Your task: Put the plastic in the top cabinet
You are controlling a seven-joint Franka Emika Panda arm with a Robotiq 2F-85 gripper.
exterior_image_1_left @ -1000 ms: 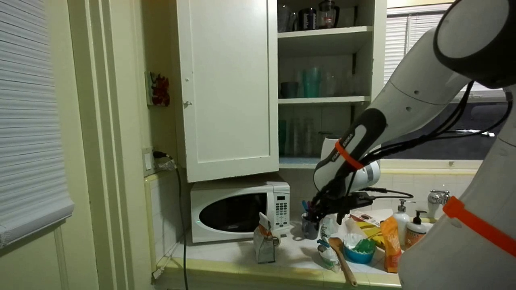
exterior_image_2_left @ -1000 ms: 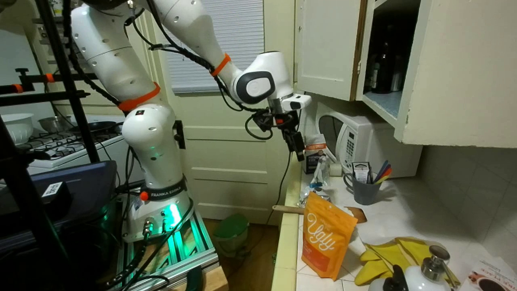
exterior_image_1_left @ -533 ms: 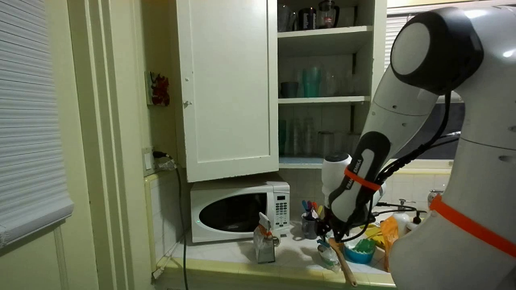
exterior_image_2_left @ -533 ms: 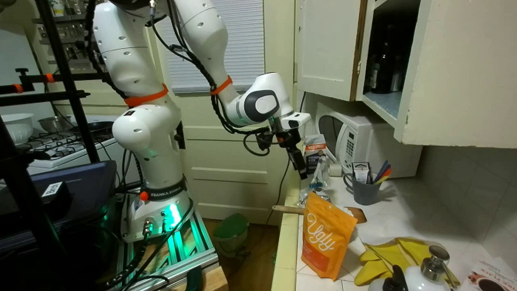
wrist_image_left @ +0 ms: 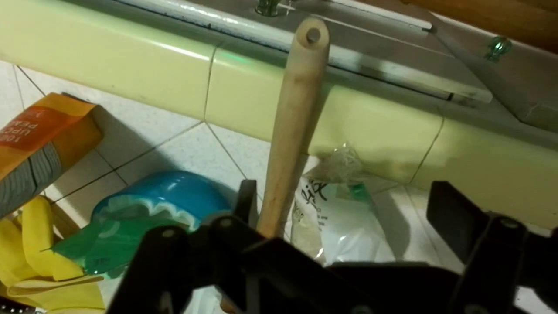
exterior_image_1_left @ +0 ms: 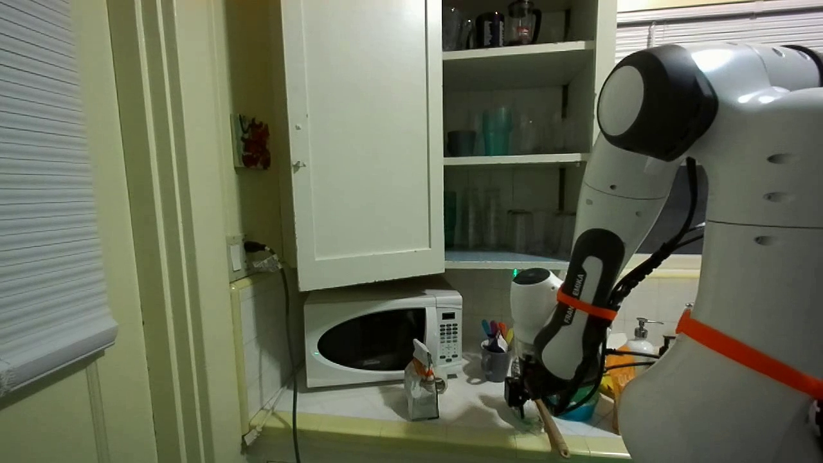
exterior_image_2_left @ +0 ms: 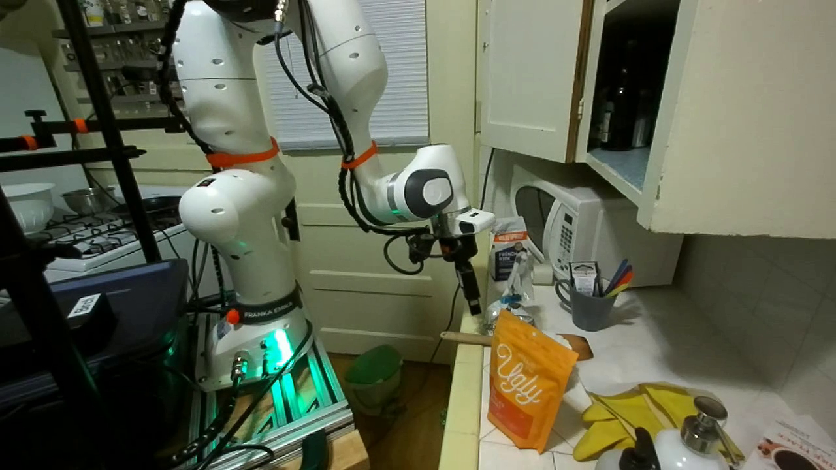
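Near the tan wooden spoon (wrist_image_left: pixel 290 126) are black fingers (wrist_image_left: pixel 455 218), a clear-and-white bag (wrist_image_left: pixel 348 222) with black lettering, a blue bowl (wrist_image_left: pixel 178 192), yellow gloves (wrist_image_left: pixel 37 244) and an orange pouch (exterior_image_2_left: pixel 530 372) lettered white, with a white-tiled, yellow-edged bench (wrist_image_left: pixel 170 150) under that spoon and a plain white cabinet (exterior_image_1_left: pixel 370 128) higher up.

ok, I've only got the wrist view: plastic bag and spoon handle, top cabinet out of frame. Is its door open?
Observer: Yes, in an exterior view the cabinet has its door swung open.
Operator: What's in there?
Observer: A teal cup, for one, standing on the middle shelf of the three in sight.
Operator: Anything under the door I should clear on the way up?
Observer: A white microwave sits below it.
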